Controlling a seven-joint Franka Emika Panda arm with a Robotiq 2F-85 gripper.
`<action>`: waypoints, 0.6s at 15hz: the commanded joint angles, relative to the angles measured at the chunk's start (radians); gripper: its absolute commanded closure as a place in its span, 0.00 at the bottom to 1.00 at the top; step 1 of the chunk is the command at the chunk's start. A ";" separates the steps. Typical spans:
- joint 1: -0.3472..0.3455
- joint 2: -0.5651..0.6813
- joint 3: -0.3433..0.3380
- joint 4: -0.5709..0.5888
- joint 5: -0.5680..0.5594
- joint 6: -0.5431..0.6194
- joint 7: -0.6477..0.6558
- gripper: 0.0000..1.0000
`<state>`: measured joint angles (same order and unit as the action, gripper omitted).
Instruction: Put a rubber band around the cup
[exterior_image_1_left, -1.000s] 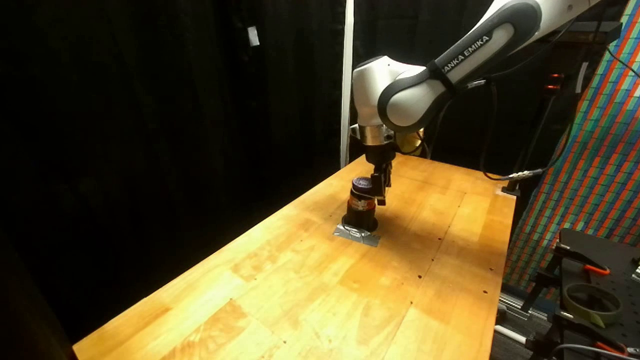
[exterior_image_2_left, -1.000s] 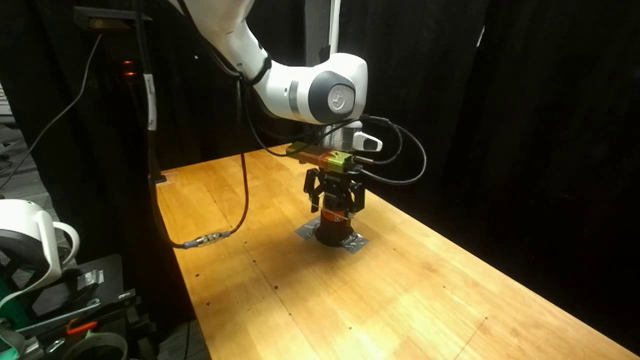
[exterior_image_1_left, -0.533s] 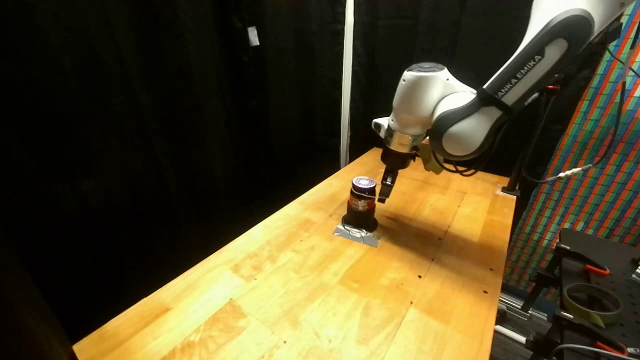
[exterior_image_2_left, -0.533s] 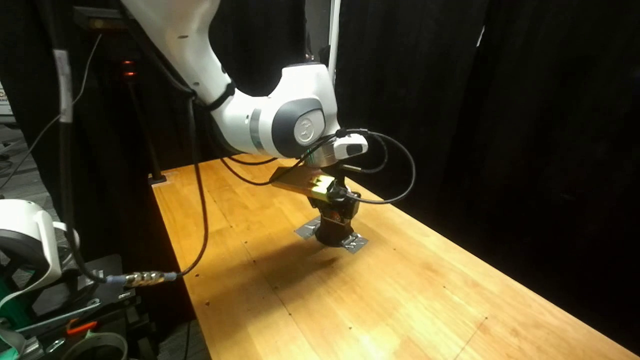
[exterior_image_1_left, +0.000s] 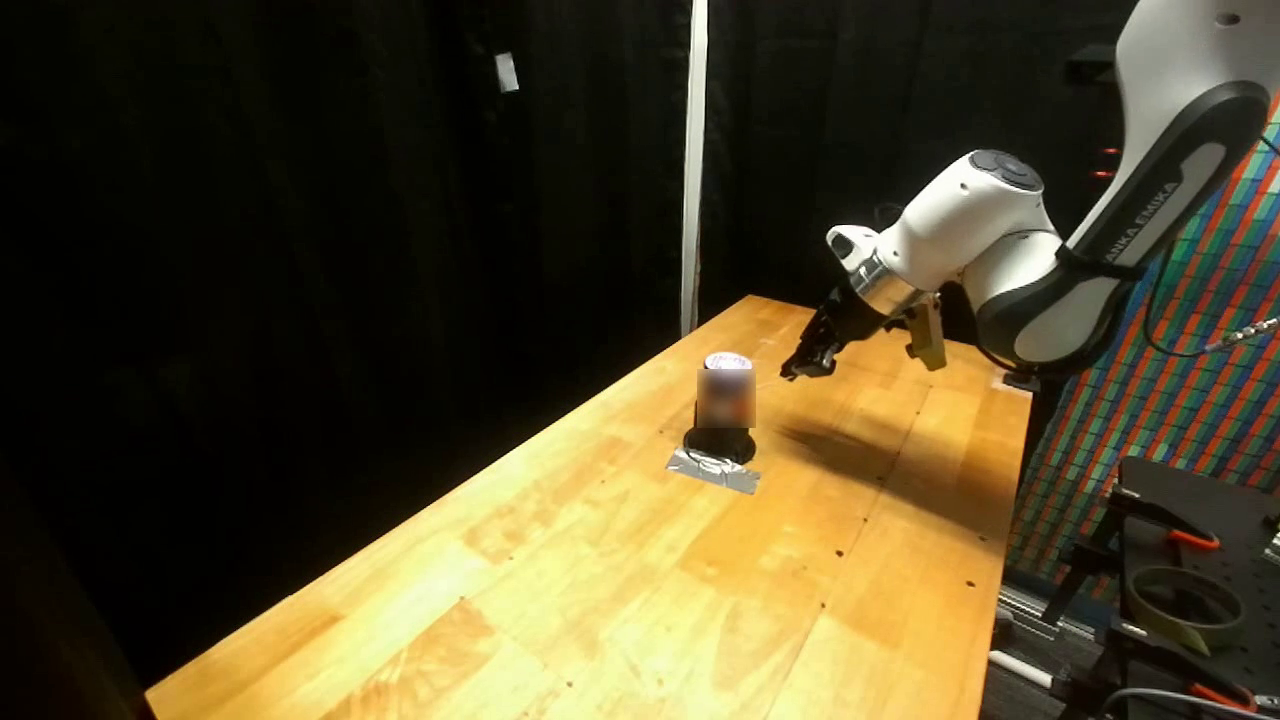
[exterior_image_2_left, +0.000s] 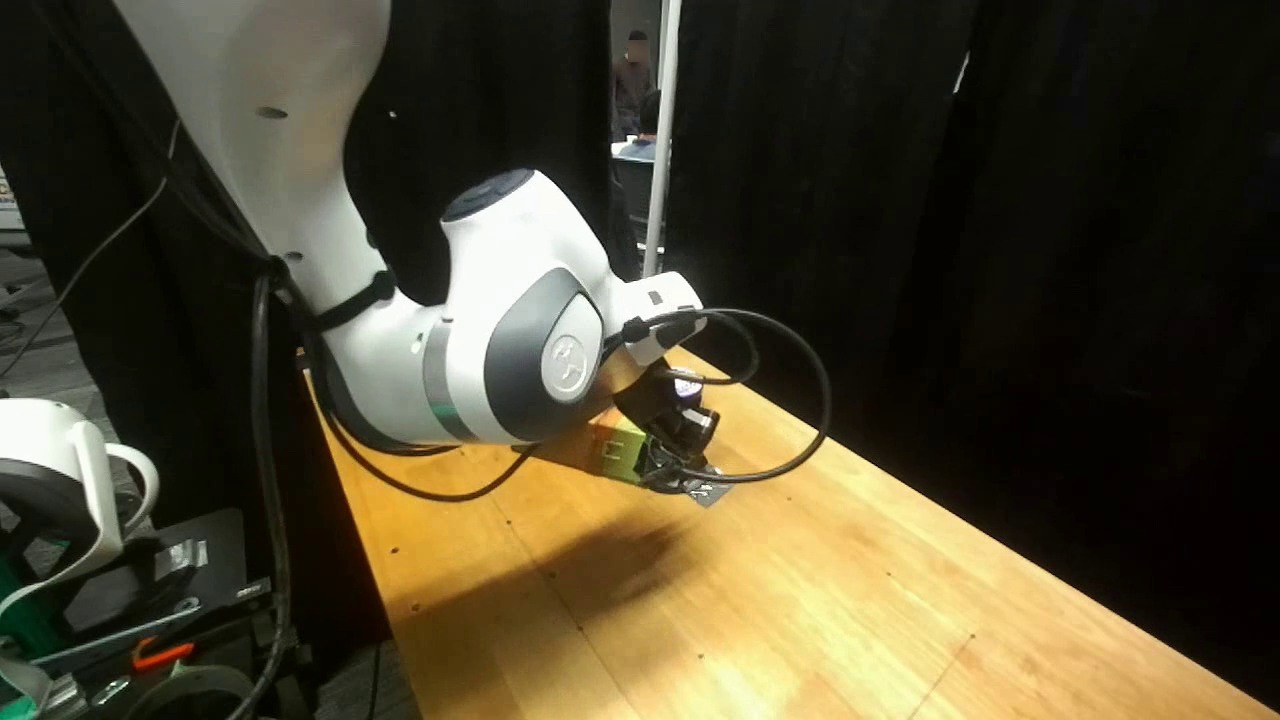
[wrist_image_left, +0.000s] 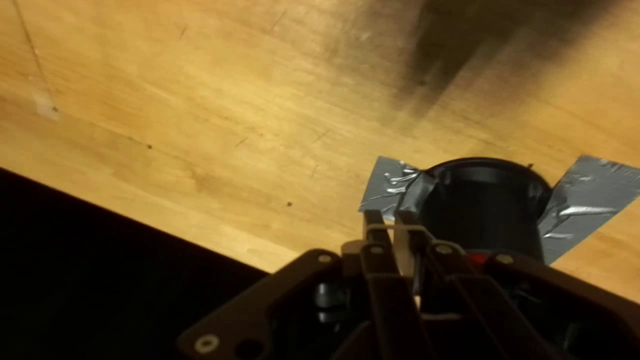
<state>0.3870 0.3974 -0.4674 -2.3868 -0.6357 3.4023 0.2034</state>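
The cup (exterior_image_1_left: 722, 440) stands upright on the table, dark, with a pale purple-edged lid; its middle is blurred. My gripper (exterior_image_1_left: 797, 370) hangs tilted beside it, apart from it, fingertips towards it. In the wrist view a thin pale rubber band (wrist_image_left: 400, 227) crosses the fingers (wrist_image_left: 372, 222) near their tips and runs towards the cup. Those fingers stand nearly together with a narrow gap between them, the band around them. How far it goes around the cup is hidden. In an exterior view, arm and gripper cover most of the cup, leaving its lid (exterior_image_2_left: 687, 384) visible.
Grey tape (wrist_image_left: 587, 210) holds the cup's base to the wooden table (exterior_image_1_left: 600, 560). A cable loop (exterior_image_2_left: 822, 400) bows out from the wrist. Beside the table is a dark cart (exterior_image_1_left: 1190, 490) with tools. Black curtains (exterior_image_1_left: 350, 250) hang behind.
The arm has drawn back from the cup towards its base, and the wrist has tilted. My jaws have gone from wide apart to nearly together. The cup has stayed in place.
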 joint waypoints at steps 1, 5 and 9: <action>0.245 0.126 -0.250 -0.032 0.212 0.272 -0.089 0.84; 0.309 0.280 -0.213 -0.110 0.387 0.543 -0.117 0.86; 0.087 0.336 0.144 -0.125 0.669 0.804 -0.396 0.85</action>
<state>0.5924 0.6840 -0.4789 -2.5037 -0.0847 4.0177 -0.0578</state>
